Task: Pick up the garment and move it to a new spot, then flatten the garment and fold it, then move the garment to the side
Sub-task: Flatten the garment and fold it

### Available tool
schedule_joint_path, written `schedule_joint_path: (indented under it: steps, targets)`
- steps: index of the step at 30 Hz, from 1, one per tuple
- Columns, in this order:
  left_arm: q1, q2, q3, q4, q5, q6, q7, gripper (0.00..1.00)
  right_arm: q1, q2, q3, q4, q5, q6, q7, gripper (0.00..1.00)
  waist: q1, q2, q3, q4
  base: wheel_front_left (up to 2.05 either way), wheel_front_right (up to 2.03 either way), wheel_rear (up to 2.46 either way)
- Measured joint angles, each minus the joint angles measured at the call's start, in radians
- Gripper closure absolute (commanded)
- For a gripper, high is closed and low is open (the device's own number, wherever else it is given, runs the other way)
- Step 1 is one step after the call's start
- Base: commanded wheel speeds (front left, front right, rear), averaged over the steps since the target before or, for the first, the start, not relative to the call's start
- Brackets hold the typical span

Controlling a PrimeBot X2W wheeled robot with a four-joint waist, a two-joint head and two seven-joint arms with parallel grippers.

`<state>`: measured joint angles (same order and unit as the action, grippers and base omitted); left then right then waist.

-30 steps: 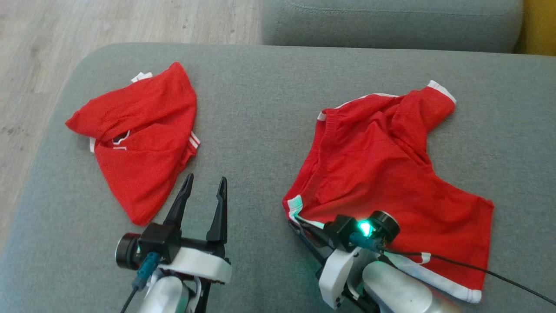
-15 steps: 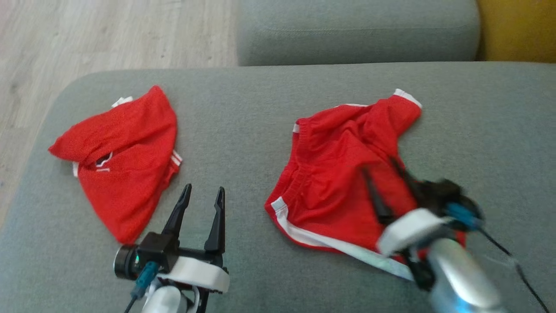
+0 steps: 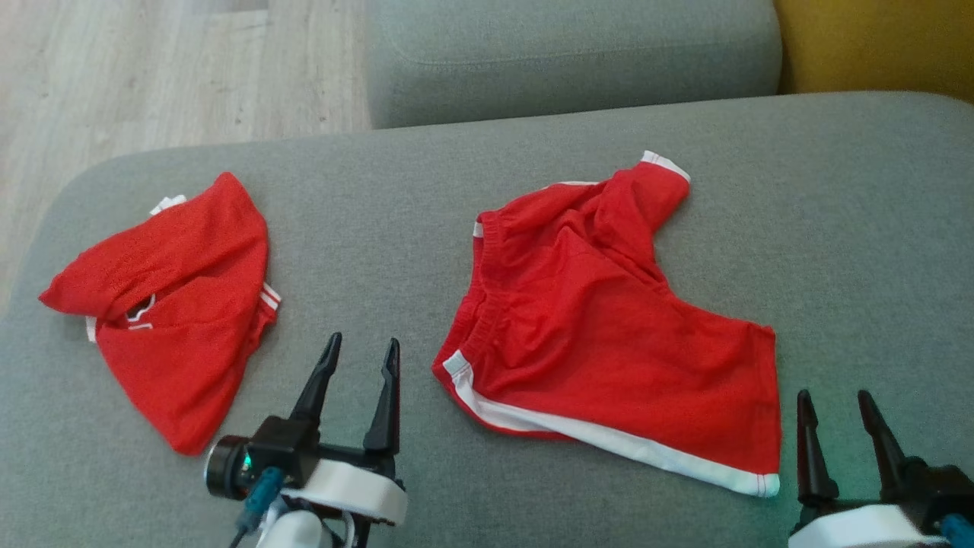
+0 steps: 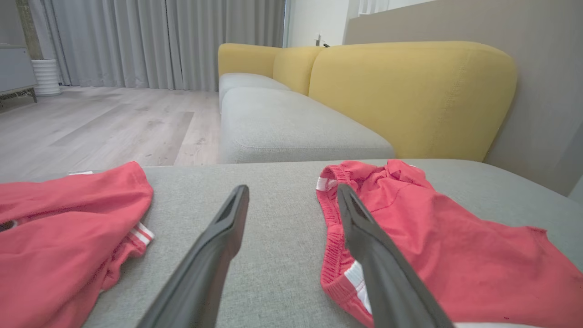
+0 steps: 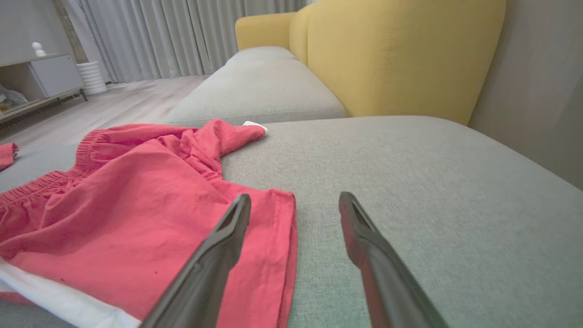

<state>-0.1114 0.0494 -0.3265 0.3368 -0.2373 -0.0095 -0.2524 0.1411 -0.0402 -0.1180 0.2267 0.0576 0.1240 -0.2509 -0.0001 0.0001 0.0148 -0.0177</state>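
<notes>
Red shorts with white trim (image 3: 609,335) lie spread on the grey sofa seat (image 3: 411,213), one leg bunched toward the back; they also show as the shorts (image 4: 432,237) and the shorts (image 5: 136,205). A second red garment (image 3: 167,312) lies crumpled at the left, the same garment (image 4: 54,237) in the left wrist view. My left gripper (image 3: 359,348) stands open between the two garments, holding nothing. My right gripper (image 3: 835,399) stands open just right of the shorts' near right corner, empty.
Another grey seat cushion (image 3: 571,53) sits behind, with a yellow backrest (image 3: 875,38) at the far right. Wooden floor (image 3: 152,68) lies beyond the sofa's left edge. Bare seat fabric stretches to the right of the shorts.
My right gripper let go of the shorts' near-left corner, swung across them to the right and now rests open beside their right edge. The camera turned, shifting the scene left.
</notes>
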Motion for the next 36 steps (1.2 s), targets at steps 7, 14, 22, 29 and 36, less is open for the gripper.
schedule_joint_path:
  steps: [7, 14, 22, 29, 36]
  targets:
    - [-0.024, 0.019, -0.065, 0.055, 0.037, -0.058, 0.022, 0.00, -0.018, 0.000, 0.020, -0.025, 0.024, 0.000, 0.000, 0.00, 0.0002, 0.0000, 0.033, -0.026, 0.00, 0.00, 0.00]
    - [-0.162, 0.116, -0.192, 0.129, 0.087, -0.109, 0.184, 0.00, -0.030, 0.000, 0.040, -0.013, 0.043, 0.000, 0.000, 0.00, 0.0002, 0.0000, 0.081, -0.071, 0.00, 0.00, 0.00]
    - [-0.211, 0.173, -0.267, 0.161, 0.057, -0.116, 0.252, 0.00, -0.053, 0.000, 0.046, 0.008, 0.048, 0.000, 0.000, 0.00, 0.0003, 0.0000, 0.109, -0.107, 0.00, 0.00, 0.00]
    - [-0.252, 0.222, -0.364, 0.142, -0.018, -0.123, 0.279, 0.00, -0.059, 0.000, 0.045, 0.014, 0.048, 0.000, 0.000, 0.00, 0.0001, 0.0000, 0.122, -0.116, 0.00, 0.00, 0.00]
    - [-0.278, 0.252, -0.415, 0.135, -0.072, -0.123, 0.287, 1.00, -0.072, 0.000, 0.049, 0.023, 0.048, 0.000, 0.000, 0.00, 0.0002, 0.0000, 0.128, -0.121, 0.00, 0.00, 0.00]
